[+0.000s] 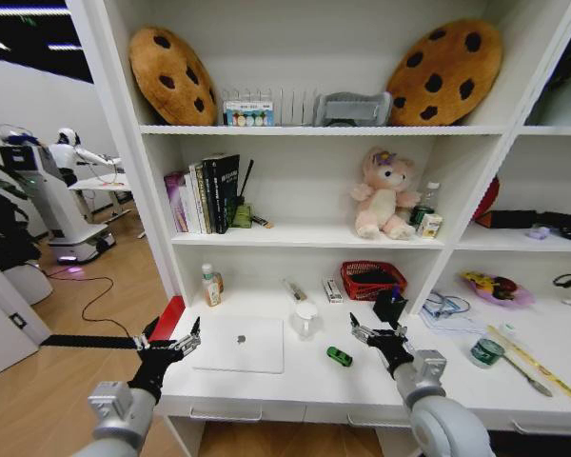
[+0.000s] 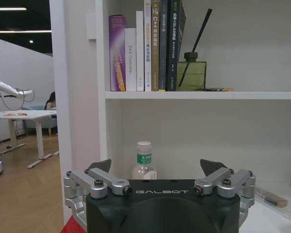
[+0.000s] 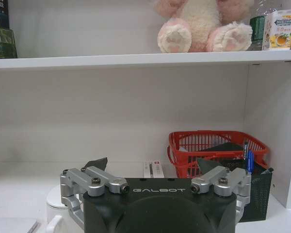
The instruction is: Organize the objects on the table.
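White shelving rises behind the long counter (image 1: pixel 295 376), where the tidying looks barely begun. The silver laptop (image 1: pixel 240 345) lies at lower centre-left, the small green toy (image 1: pixel 339 356) just right of it, and the green-labelled bottle (image 1: pixel 210 285) stands farther back on the left. The left tool (image 1: pixel 167 348) hovers at the counter's left edge and the right tool (image 1: pixel 379 336) over its middle, both spread wide and empty. A red basket (image 1: pixel 371 280), black pen holder (image 1: pixel 390 307) and white cup (image 1: pixel 305 320) crowd the centre.

White table (image 1: pixel 295 386), silver laptop (image 1: pixel 240 345), green toy (image 1: pixel 339 356), red basket (image 1: pixel 372 279)
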